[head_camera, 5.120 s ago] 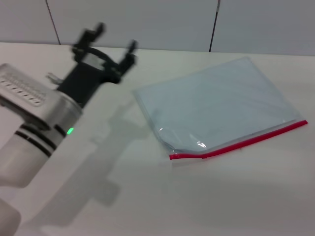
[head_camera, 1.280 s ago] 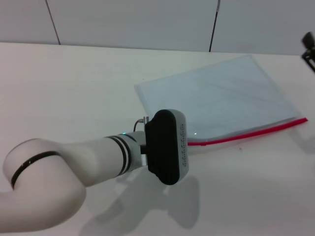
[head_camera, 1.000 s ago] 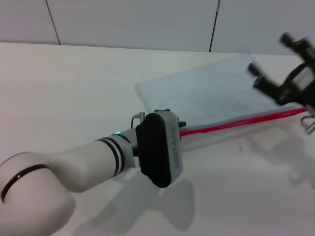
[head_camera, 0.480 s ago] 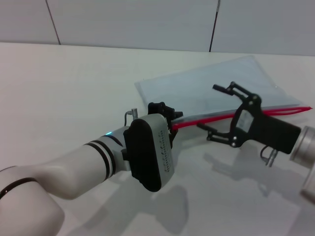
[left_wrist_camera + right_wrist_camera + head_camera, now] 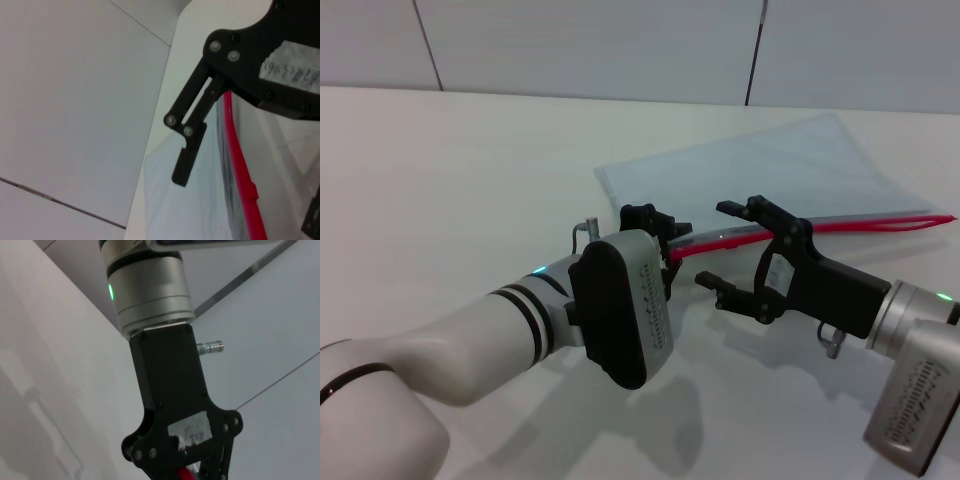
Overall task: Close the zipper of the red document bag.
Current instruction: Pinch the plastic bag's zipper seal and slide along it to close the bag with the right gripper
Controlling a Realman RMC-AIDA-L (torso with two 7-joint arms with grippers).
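The red document bag (image 5: 760, 170) lies on the white table with its near edge lifted, a pale translucent pouch in the head view. Its zipper (image 5: 860, 221) is a thin red strip along the near long edge. My left gripper (image 5: 665, 240) is at the strip's left end and shut on that corner of the bag. Just to its right, my right gripper (image 5: 712, 244) stands open, one finger on each side of the strip. The left wrist view shows the red zipper (image 5: 240, 165) beside a finger (image 5: 192, 150) of the right gripper. The slider cannot be made out.
The white table (image 5: 470, 160) stretches bare to the left and front of the bag. A grey panelled wall (image 5: 590, 45) rises behind its far edge. Both forearms fill the near part of the table.
My right arm has come in from the right edge and slid left along the zipper toward the left gripper. My left arm swung from the far left to the bag's corner and now holds still.
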